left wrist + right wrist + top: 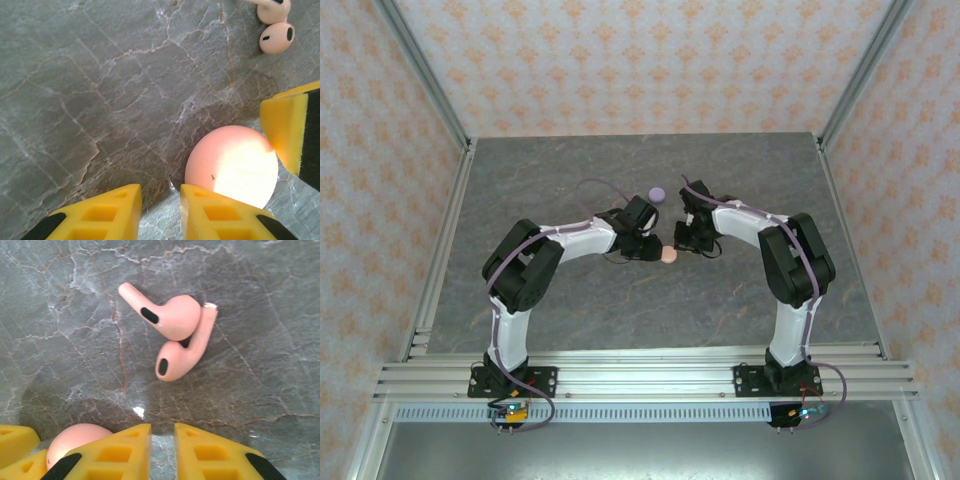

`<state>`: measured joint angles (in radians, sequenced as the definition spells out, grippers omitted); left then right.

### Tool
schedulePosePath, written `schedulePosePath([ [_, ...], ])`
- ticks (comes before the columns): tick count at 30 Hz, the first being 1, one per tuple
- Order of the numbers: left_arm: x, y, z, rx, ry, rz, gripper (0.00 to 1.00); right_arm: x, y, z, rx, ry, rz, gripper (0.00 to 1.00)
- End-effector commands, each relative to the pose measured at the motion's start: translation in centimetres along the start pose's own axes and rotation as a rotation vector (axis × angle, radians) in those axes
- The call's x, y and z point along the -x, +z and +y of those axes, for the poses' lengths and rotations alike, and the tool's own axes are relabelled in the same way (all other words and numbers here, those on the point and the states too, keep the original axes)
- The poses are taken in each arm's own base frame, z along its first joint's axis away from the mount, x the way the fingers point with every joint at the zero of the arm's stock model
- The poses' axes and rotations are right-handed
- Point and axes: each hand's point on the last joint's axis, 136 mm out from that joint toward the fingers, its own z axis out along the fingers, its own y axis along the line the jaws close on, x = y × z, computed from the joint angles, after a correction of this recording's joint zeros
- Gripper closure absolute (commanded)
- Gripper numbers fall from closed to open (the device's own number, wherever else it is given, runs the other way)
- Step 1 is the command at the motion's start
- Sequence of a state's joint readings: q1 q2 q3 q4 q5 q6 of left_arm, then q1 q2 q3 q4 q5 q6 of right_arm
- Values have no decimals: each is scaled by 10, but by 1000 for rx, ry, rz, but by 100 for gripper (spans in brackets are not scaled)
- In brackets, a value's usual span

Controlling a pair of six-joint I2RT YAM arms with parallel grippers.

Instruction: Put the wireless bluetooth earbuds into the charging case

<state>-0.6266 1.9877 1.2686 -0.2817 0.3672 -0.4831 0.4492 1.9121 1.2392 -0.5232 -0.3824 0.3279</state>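
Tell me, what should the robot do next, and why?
Probably spread the left hand and close it around the pink case. The case looks closed, sits beside that hand's barely open fingers rather than between them, and both earbuds lie loose on the table.

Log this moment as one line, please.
left claw: slightly open, empty | right claw: slightly open, empty | pink case: on table between claws | pink earbuds: loose, touching, not yet in case

Free: we find bare surface (pixel 640 310) wide open on the near side.
Blocked: peach case (pixel 232 165) sits between left tool (pixel 161 210) and right tool (pixel 162 450); earbuds (pixel 180 320) lie near.
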Motion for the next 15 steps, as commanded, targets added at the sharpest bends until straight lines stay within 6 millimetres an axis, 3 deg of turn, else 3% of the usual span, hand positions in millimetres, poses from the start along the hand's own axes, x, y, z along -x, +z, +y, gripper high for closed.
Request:
schedulePosePath([
  [1,-6,-11,-2,-2,-16,3,73,1,1,4,-15,-26,1,80],
  [5,-6,-18,7,50,-18,-17,72,6,-8,-10,-91,-9,-43,80],
  [10,7,-45,8,69,-4,-83,72,11,-28,-23,-93,39,-103,80],
  [15,17,-51,6,-15,-27,-96,71,7,-41,-19,-2,70,-116,79],
])
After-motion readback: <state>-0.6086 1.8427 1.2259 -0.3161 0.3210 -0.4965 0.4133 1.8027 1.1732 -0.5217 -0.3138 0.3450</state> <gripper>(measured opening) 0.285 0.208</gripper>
